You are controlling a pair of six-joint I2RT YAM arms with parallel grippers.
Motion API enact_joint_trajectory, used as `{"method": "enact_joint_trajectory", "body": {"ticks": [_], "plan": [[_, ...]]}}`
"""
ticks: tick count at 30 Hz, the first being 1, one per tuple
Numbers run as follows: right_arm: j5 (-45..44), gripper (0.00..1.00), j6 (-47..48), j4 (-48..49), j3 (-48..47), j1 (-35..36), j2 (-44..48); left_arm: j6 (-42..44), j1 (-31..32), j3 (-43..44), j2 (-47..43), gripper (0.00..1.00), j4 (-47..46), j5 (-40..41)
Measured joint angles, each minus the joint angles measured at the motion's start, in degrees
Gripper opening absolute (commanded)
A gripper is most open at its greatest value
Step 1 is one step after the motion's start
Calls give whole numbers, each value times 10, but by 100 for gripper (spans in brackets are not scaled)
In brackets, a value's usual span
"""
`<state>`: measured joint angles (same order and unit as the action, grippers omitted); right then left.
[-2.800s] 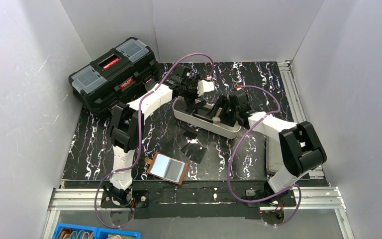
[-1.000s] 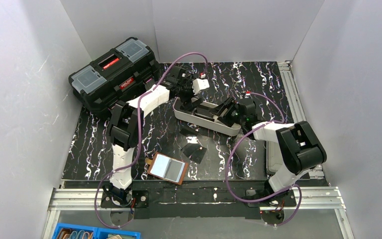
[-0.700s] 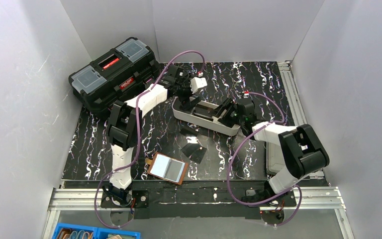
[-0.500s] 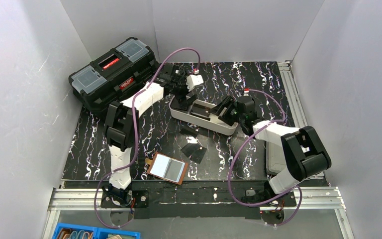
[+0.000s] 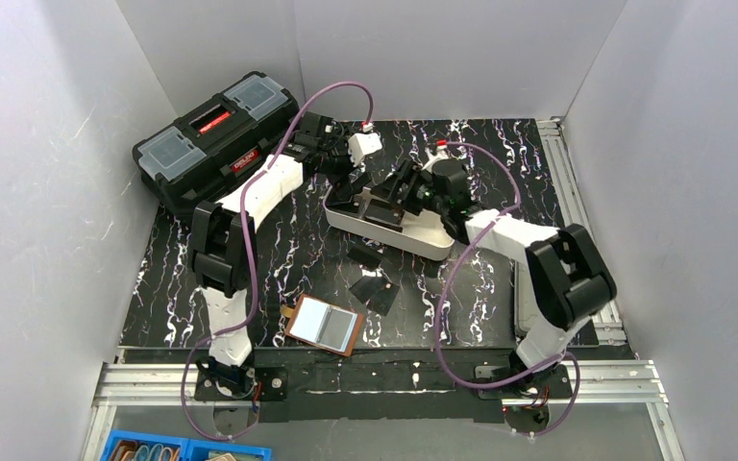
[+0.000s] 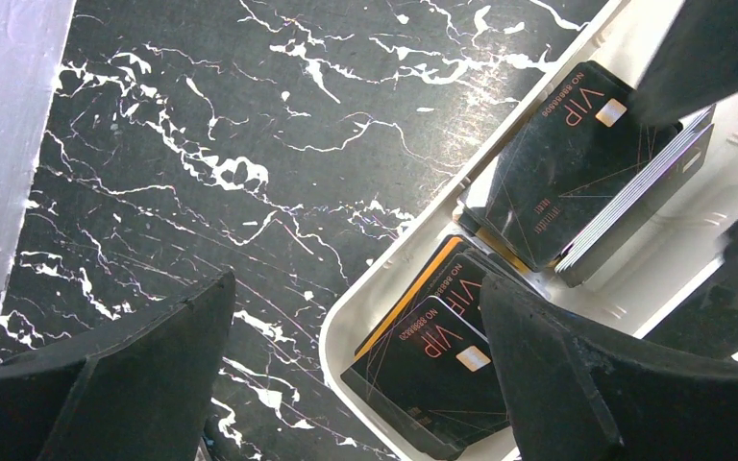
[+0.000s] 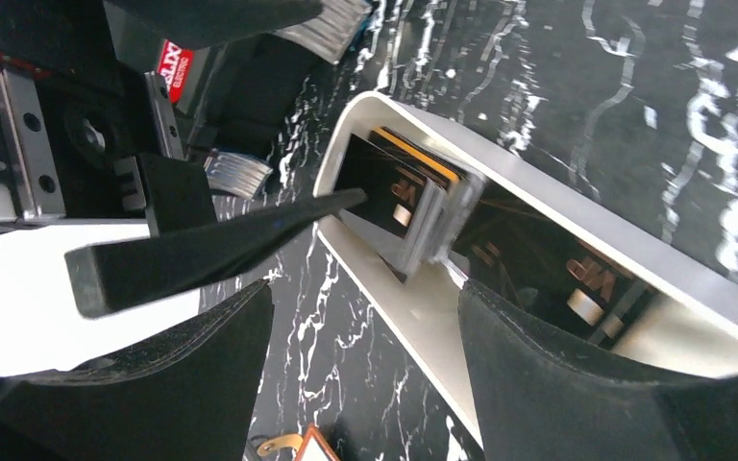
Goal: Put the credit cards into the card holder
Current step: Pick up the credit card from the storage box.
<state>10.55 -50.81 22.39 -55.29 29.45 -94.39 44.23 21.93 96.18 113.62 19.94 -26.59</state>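
Observation:
The credit cards are black with "VIP" lettering. A stack of them (image 6: 577,182) leans in the long white tray (image 5: 425,236), more cards lie in a pile at the tray's end, and three loose ones (image 5: 373,290) lie on the table. The card holder (image 5: 325,326) lies open near the front edge, lining up. My left gripper (image 6: 346,384) stands open astride the tray's left end rim (image 6: 384,269). My right gripper (image 7: 365,375) is open over the tray's near wall (image 7: 413,307), one finger (image 7: 577,384) on the tray side, facing the card stack (image 7: 413,202).
A big black toolbox (image 5: 219,139) stands at the back left, close behind my left arm. The two grippers are close together over the tray; a left finger (image 7: 211,254) crosses the right wrist view. Grey walls enclose the marbled black table.
My right gripper has swung left along the tray from its right end to its middle. My left gripper has pulled back a little at the tray's left end. The tray has shifted slightly left.

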Motion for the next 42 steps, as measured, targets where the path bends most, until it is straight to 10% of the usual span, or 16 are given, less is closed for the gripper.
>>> {"method": "enact_joint_trajectory", "body": {"ticks": [42], "plan": [[-41, 50, -64, 169, -82, 89, -193, -19, -8, 1, -4, 99, -2, -3]]}}
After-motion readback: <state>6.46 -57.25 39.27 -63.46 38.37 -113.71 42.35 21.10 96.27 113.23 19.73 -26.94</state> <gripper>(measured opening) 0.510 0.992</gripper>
